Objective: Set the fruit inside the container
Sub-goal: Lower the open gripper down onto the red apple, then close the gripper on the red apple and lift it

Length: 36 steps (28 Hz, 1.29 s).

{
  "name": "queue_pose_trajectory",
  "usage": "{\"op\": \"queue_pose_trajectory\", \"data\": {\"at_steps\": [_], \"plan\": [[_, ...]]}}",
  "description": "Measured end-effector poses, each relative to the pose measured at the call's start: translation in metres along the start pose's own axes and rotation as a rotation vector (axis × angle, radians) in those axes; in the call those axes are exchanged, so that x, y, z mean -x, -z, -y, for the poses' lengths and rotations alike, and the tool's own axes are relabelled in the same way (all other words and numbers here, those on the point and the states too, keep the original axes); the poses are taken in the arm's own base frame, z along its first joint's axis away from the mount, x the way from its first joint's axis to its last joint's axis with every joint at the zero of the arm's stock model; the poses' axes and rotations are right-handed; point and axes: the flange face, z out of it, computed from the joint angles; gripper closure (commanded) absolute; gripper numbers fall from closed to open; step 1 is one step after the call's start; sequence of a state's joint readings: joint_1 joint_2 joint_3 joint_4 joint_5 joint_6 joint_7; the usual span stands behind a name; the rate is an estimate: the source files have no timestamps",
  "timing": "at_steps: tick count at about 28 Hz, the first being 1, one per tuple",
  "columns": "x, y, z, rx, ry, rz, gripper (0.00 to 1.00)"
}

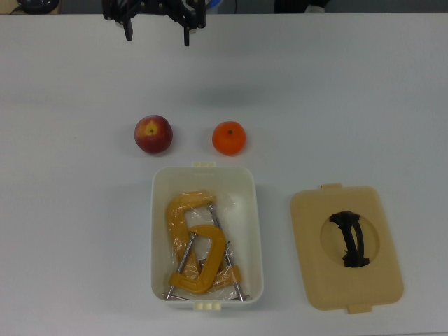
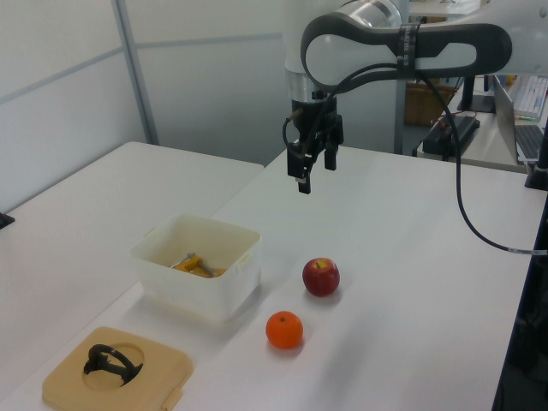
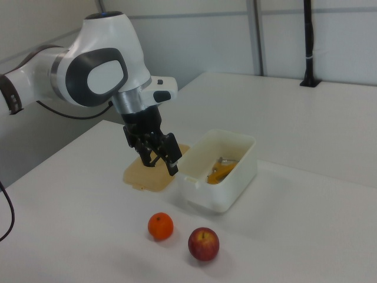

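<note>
Top view shows the black two-finger gripper point(image 1: 156, 31) spread, empty, well apart from the round dark red apple point(image 1: 153, 134). Round fruit may roll from an off-centre pinch (yellow metal C-clamps point(image 1: 198, 250) already crowd the white rectangular plastic tub point(image 1: 159, 231)).

dark red apple point(image 1: 153, 134), bright orange point(image 1: 229, 138), white container point(image 1: 248, 231)

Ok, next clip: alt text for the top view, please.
An apple and an orange sit side by side on a white table, just beyond a white tub that holds yellow C-clamps. A tan lid with a black handle lies to the top view's right of the tub, and the open gripper hangs at the table's far edge.
</note>
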<state>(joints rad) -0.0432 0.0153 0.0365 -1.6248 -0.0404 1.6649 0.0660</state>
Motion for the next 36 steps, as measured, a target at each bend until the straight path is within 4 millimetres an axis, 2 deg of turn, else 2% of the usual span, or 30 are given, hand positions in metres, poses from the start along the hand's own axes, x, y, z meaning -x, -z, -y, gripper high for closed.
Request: {"op": "queue_pose_trajectory", "data": {"at_steps": [8, 14, 19, 26, 32, 36], "plan": [[-0.001, -0.006, -0.007, 0.0, -0.013, 0.011, 0.0], [-0.002, -0.035, -0.01, 0.002, -0.017, 0.053, 0.0], [-0.007, -0.08, -0.008, 0.0, -0.014, 0.042, 0.0], [-0.019, -0.155, -0.015, 0.028, -0.009, 0.088, 0.0], [-0.027, -0.199, -0.017, 0.053, 0.004, 0.143, 0.0], [-0.031, -0.221, -0.019, 0.073, 0.014, 0.163, 0.0]]}}
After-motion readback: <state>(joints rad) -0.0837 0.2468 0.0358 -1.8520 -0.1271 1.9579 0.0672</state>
